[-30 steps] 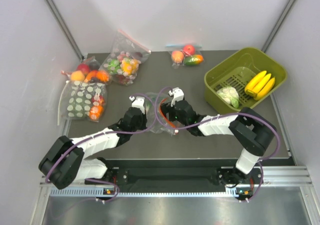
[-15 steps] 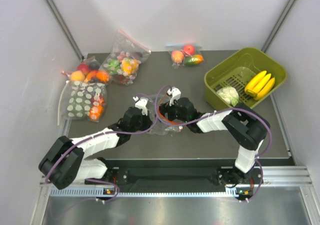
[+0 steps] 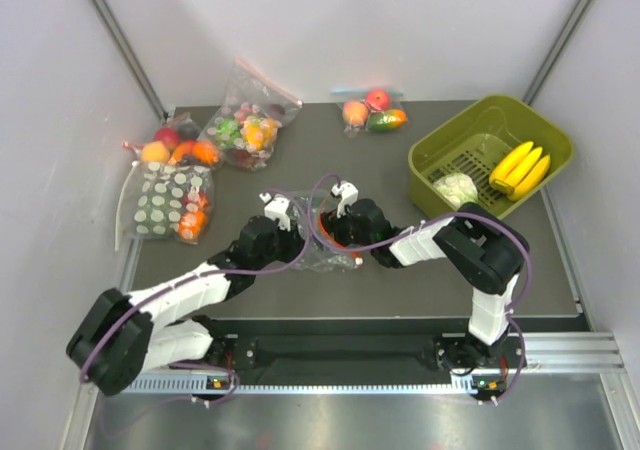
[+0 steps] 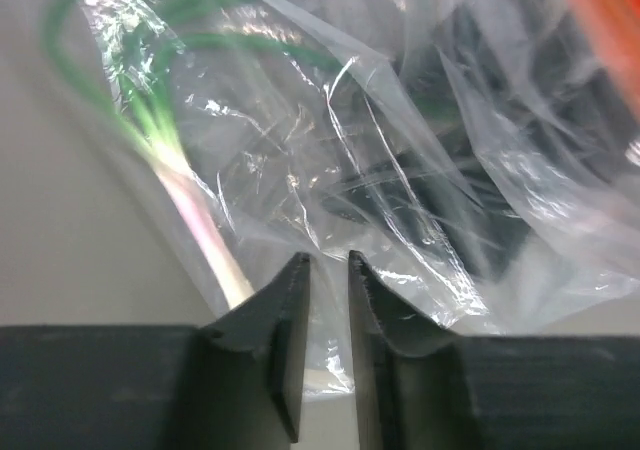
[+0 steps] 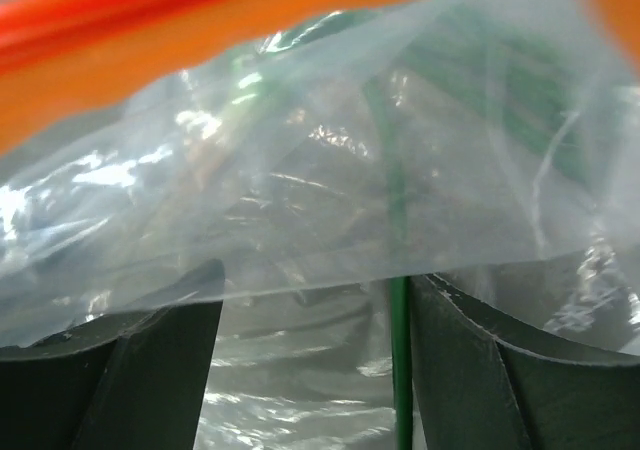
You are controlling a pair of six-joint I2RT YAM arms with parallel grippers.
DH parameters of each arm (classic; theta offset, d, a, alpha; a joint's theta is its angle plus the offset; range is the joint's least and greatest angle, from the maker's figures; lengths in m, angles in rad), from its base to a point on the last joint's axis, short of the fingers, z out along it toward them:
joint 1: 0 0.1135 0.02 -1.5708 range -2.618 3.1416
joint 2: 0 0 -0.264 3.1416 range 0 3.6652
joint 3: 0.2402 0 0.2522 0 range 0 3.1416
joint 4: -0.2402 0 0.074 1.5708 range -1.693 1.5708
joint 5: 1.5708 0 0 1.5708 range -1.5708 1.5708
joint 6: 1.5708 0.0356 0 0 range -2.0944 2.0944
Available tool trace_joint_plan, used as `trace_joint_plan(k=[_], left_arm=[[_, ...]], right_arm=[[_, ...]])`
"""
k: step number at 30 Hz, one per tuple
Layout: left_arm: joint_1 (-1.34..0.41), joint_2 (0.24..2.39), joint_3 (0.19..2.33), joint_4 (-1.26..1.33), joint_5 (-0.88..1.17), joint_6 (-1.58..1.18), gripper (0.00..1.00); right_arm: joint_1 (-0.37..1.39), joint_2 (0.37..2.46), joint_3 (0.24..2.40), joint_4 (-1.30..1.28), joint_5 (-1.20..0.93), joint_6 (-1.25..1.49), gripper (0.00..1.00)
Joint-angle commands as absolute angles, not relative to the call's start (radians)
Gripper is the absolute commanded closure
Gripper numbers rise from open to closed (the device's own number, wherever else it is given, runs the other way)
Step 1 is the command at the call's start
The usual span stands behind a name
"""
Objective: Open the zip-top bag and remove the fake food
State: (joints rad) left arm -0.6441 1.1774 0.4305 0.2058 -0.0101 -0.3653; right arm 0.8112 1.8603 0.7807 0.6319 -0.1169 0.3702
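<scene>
The zip-top bag [image 3: 325, 255] lies crumpled at the table's middle, between my two grippers. In the left wrist view its clear film [image 4: 400, 150] fills the frame, and my left gripper [image 4: 328, 260] stands open by a narrow slit with a fold of film in the gap. In the right wrist view the red-orange zip strip [image 5: 150, 30] runs across the top. My right gripper [image 5: 318, 275] is open wide, with bag film draped across both fingers. The fake food, a green onion, is still inside the bag; yellow bananas [image 3: 520, 167] and a pale cauliflower head [image 3: 457, 188] lie in the green basket [image 3: 440, 150].
Other filled bags sit at the back: a white-dotted one [image 3: 168, 202], a fruit bag [image 3: 175, 145], a multicolour one [image 3: 245, 125] and a small fruit bag [image 3: 373, 112]. Grey walls close in on both sides.
My left gripper's jaws have parted slightly from shut. My right gripper has pushed left into the bag and its jaws have narrowed a little.
</scene>
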Motion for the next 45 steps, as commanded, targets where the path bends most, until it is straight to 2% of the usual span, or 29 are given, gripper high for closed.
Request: trace_joint_plan(k=[1,4,7,11,17,18,20,25,27,31,32,34,35,36,45], left_arm=[[-0.643,1.041,0.411,0.212,-0.075,-0.371,0.69],[-0.643,0.97,0.396,0.17,-0.103,-0.374,0.59],[-0.644,0.919,0.376,0.155,-0.213,-0.383,0.54],[-0.643,1.005,0.396,0.106,-0.327,-0.417,0.52],[-0.64,1.107,0.388,0.201,-0.276,-0.449,0.46],[-0.64,1.111,0.384,0.213,-0.273,-0.451,0.4],[-0.637,1.121,0.38,0.236,-0.264,-0.454,0.35],[-0.611,1.181,0.367,0.301,-0.206,-0.451,0.34],[-0.597,1.204,0.354,0.342,-0.166,-0.454,0.35],[-0.591,1.265,0.347,0.396,-0.118,-0.465,0.45],[-0.589,1.273,0.348,0.4,-0.115,-0.466,0.54],[-0.591,1.292,0.356,0.403,-0.103,-0.463,0.61],[-0.589,1.293,0.357,0.403,-0.097,-0.462,0.69],[-0.589,1.293,0.357,0.406,-0.078,-0.46,0.72],[-0.591,1.258,0.337,0.471,0.087,-0.402,0.83]], right_arm=[[0.819,1.87,0.811,0.646,-0.1,0.379,0.31],[0.819,1.87,0.81,0.643,-0.094,0.379,0.31],[0.821,1.867,0.808,0.641,-0.09,0.38,0.31],[0.819,1.859,0.801,0.646,-0.092,0.382,0.31],[0.819,1.847,0.782,0.652,-0.094,0.385,0.31],[0.821,1.845,0.781,0.655,-0.094,0.385,0.3],[0.821,1.839,0.776,0.657,-0.1,0.384,0.3],[0.828,1.832,0.778,0.657,-0.113,0.368,0.27],[0.836,1.822,0.778,0.654,-0.112,0.37,0.27],[0.845,1.819,0.784,0.641,-0.104,0.362,0.29],[0.848,1.816,0.787,0.635,-0.104,0.361,0.3],[0.854,1.816,0.798,0.627,-0.103,0.356,0.34],[0.859,1.816,0.802,0.621,-0.103,0.356,0.36],[0.859,1.816,0.807,0.618,-0.101,0.354,0.38],[0.873,1.83,0.856,0.647,-0.098,0.393,0.4]])
